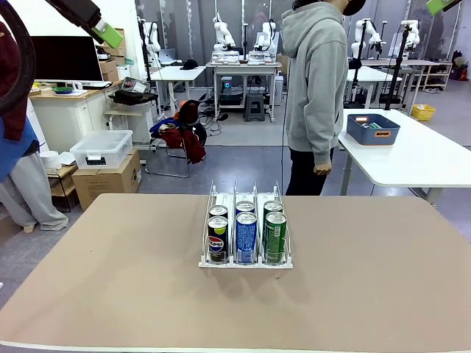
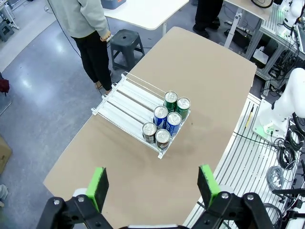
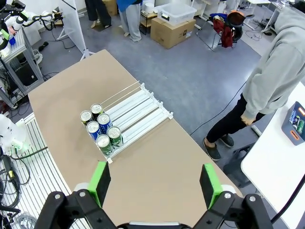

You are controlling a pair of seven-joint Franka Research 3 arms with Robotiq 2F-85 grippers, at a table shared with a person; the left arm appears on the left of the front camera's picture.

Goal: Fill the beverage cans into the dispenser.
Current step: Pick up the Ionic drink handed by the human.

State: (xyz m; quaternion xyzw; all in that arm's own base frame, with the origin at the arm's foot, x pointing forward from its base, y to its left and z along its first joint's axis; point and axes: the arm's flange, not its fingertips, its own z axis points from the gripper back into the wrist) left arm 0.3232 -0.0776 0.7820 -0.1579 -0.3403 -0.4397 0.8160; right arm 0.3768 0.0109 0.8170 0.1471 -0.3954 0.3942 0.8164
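- High above the table, the left gripper (image 2: 153,186) hangs with its green pads spread as wide as they go and nothing between them.
- Equally high, the right gripper (image 3: 155,182) is wide open and empty too, looking down on the same scene from the other side.
- Below both, six cans stand upright in the dispenser (image 1: 246,264), two per lane, bunched at the end nearest the robot: a black Pepsi can (image 1: 217,239), a blue can (image 1: 246,237) and a green can (image 1: 275,237) in front, one more right behind each.
- Behind them, the far stretch of all three lanes is bare, so there looks to be room for more.
- No loose can lies on the brown table (image 1: 110,279) around the rack.
- Beyond the far edge stands a person (image 1: 316,88), arms down; off to the side a blue bin (image 1: 372,129) sits on a white table (image 1: 419,158), its contents too small to make out.
- Likely step: fetching or receiving the next can.
- To do it well: close across the can's body, keep it upright, bring it down into the bare far part of a lane, centred between the thin dividers, and let go only once its base is resting, so neither the rack nor the seated cans get knocked.
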